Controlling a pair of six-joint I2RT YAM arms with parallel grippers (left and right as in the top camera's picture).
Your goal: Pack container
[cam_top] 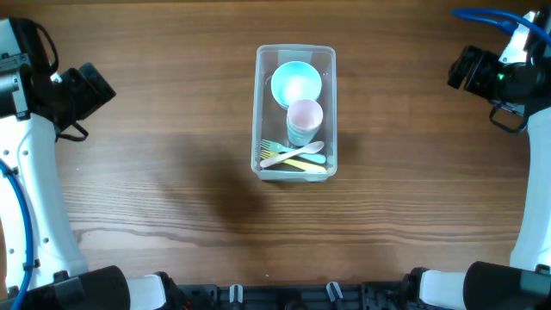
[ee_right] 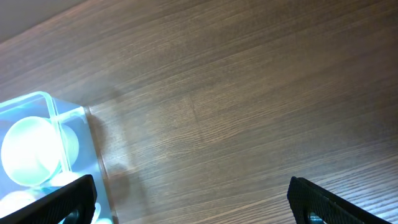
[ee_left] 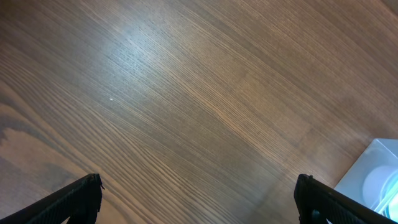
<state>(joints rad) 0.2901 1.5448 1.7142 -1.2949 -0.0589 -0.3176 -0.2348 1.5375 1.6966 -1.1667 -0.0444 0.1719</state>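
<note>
Centrally on the table [cam_top: 155, 172], the clear container [cam_top: 256, 103] holds a pale blue bowl [cam_top: 296, 83], a pink cup [cam_top: 304, 119] just beside it and some cutlery [cam_top: 293, 157] at one end, while the left gripper [ee_left: 199, 205] and right gripper [ee_right: 196, 202] sit well off to either side, jaws spread wide, gripping nothing.

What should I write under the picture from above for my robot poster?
A clear container on the wooden table holds a blue bowl, a pink cup and cutlery.
</note>
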